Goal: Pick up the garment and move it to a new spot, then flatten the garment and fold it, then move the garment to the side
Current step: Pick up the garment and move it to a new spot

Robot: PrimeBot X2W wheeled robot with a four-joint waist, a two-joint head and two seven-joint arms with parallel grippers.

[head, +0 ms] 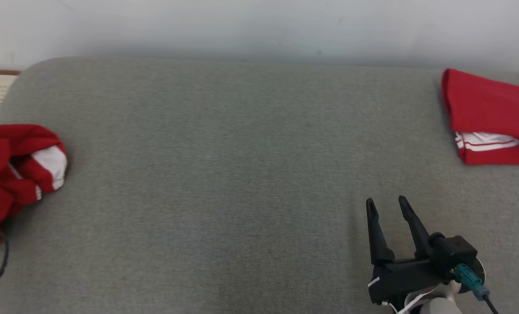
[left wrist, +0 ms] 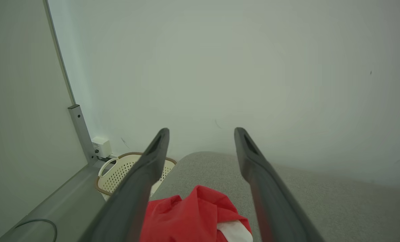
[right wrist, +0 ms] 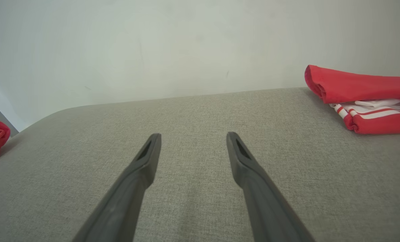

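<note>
Grey cushion [head: 242, 174] under right end effector [head: 386, 200], wide open, empty.

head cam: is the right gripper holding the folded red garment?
No, the right gripper stands open and empty over the grey cushion, apart from the folded red garment at the far right.

A grey, fabric-covered padded surface [head: 242, 174] is stretching across the whole width, its far left corner curving round. A crumpled red garment [head: 6, 183] with white patches is lying bunched on its left end, near that corner. A folded red garment [head: 486, 109] with white striped trim is resting flat on the far right end, well apart from the crumpled one
</note>
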